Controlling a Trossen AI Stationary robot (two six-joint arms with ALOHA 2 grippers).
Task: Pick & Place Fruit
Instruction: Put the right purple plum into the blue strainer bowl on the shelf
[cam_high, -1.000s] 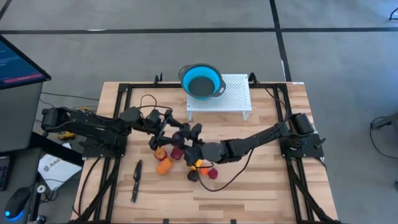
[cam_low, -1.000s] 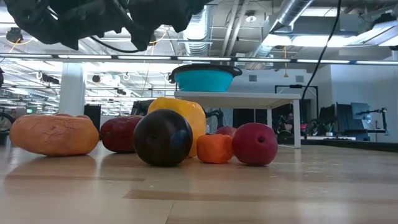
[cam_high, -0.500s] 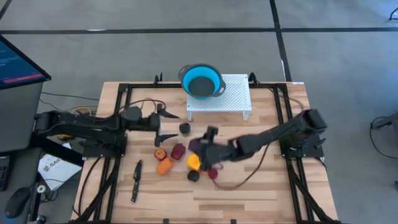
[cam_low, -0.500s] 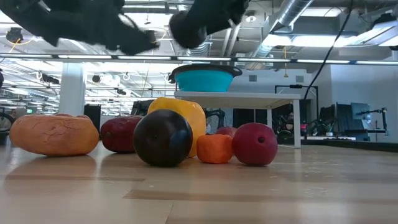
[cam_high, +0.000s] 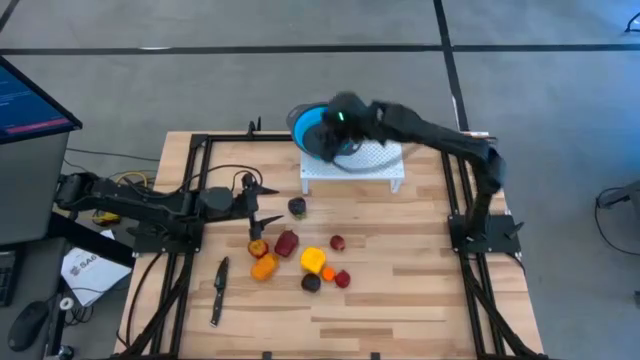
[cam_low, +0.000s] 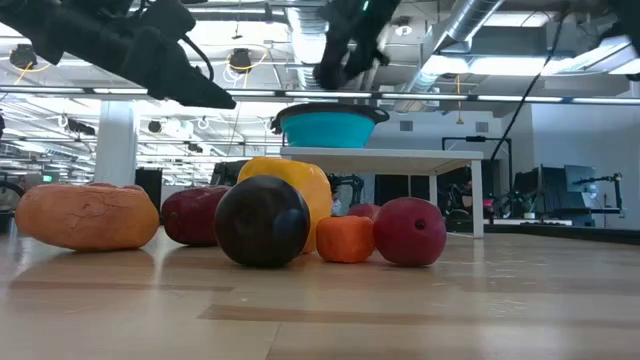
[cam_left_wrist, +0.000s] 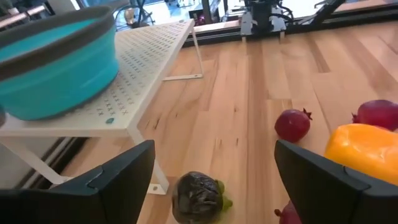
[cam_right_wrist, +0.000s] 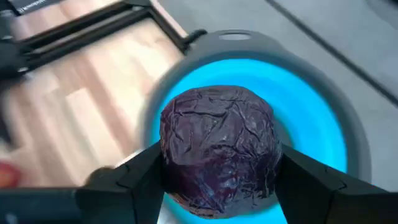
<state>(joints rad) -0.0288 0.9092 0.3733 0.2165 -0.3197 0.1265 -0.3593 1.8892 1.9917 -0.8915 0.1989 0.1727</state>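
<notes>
Carrying one dark purple fruit (cam_right_wrist: 217, 152) over the blue bowl (cam_high: 312, 128) with the right gripper (cam_right_wrist: 217, 186).

Right gripper pinches the purple fruit between both fingers and hangs directly above the bowl, which stands on the white perforated stand (cam_high: 370, 160) at the far side of the surface (cam_high: 400, 290). Release has not occurred; whether the bowl already holds any fruit cannot be told. Left gripper (cam_left_wrist: 211, 180) is spread and holds nothing, positioned left of the fruit cluster and facing a near-black fruit (cam_left_wrist: 198, 197) just beside the stand leg. Remaining on the surface: about eight pieces, including the yellow fruit (cam_high: 313, 260), orange fruit (cam_high: 264, 267) and red fruit (cam_high: 338, 243). A black knife (cam_high: 218, 290) lies at near left. Judged status: early, most transfers outstanding.
</notes>
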